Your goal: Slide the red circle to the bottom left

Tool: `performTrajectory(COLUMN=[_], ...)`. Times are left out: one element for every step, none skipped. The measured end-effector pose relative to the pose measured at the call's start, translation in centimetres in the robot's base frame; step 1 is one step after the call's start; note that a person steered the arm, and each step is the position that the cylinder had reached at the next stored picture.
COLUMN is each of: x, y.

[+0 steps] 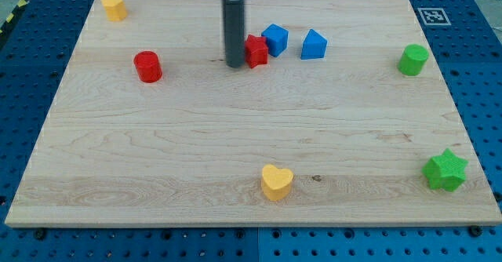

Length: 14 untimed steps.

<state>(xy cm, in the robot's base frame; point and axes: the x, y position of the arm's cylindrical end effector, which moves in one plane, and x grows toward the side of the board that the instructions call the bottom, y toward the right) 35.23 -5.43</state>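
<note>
- Our arm carries no claw; it ends in a dark rod, so no open or closed state applies.
- My tip [234, 63] rests on the wooden board [235, 136] in the upper middle, touching or just beside the left side of the red star-shaped block [256, 51].
- The red circle [147, 66], the task's block, stands upright in the board's upper left area, well apart from my tip, on its left.
- We note a blue block [275, 39] of unclear shape just right of the red star, touching or nearly so, and a second blue block [314, 45] near it, further right.
- A yellow block [114, 6] sits at the top left corner; a yellow heart [277, 182] lies near the bottom edge, centre.
- A green cylinder [412, 60] stands at the upper right; a green star [445, 170] sits at the lower right.
</note>
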Motion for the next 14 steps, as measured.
performTrajectory(x=[-0.5, -0.2, 0.6, 0.3, -1.2, -1.1, 0.2, 1.9, 3.0, 4.5, 6.1, 8.5, 10.6, 12.2], y=[-7.0, -12.6, -13.9, -13.9, -13.6, -13.1, -12.4, -10.3, -9.1, -9.1, -9.5, -9.6, -9.6, -9.6])
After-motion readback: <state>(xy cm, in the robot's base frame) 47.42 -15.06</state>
